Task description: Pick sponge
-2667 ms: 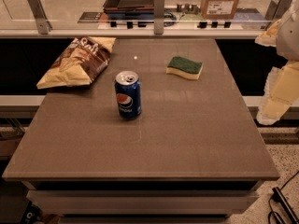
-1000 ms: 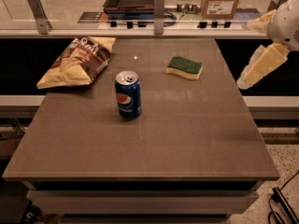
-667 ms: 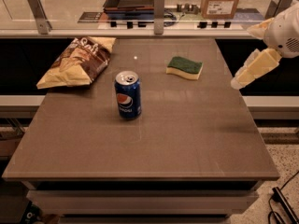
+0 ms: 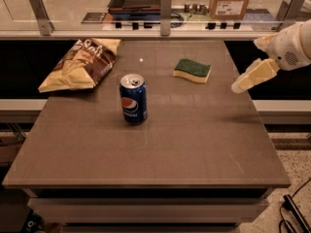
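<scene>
The sponge (image 4: 193, 70) lies flat on the brown table (image 4: 194, 140) at the back right, dark green top over pale yellow foam. My gripper (image 4: 239, 87) comes in from the right edge of the view on a cream arm. It hangs above the table's right side, a short way right of the sponge and a little nearer, not touching it. It holds nothing.
A blue Pepsi can (image 4: 133, 99) stands upright left of centre. A brown chip bag (image 4: 82, 63) lies at the back left. A rail with metal posts (image 4: 165, 6) runs behind the table, with a cardboard box (image 4: 230, 0) beyond it.
The arm has swung down and in from the right, and the gripper has moved left toward the sponge. The sponge, can and bag have not moved.
</scene>
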`<control>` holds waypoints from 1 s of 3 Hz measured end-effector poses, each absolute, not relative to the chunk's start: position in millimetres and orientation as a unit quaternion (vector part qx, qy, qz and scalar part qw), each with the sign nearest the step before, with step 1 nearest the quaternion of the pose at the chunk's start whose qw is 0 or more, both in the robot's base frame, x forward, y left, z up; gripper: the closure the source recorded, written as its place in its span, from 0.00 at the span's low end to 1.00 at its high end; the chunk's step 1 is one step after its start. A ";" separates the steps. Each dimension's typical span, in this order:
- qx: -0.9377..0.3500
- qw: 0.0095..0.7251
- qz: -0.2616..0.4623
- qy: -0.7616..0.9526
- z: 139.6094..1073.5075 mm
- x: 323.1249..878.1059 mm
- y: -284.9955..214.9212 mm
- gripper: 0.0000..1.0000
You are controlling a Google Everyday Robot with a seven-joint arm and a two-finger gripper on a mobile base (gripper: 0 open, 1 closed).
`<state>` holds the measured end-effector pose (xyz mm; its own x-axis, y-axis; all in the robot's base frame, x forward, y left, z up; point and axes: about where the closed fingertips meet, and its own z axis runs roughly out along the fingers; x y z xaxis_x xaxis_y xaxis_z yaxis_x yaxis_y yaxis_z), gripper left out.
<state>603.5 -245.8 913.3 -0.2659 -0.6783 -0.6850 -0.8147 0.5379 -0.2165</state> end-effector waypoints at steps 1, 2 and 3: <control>-0.466 0.388 0.110 0.787 898.6 619.5 -246.8 0.00; -0.463 0.398 0.133 0.781 883.4 630.0 -245.3 0.00; -0.459 0.408 0.156 0.773 872.7 641.6 -245.9 0.00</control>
<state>641.6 -245.9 872.7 -0.2449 -0.5823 -0.7752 -0.8375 0.5299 -0.1334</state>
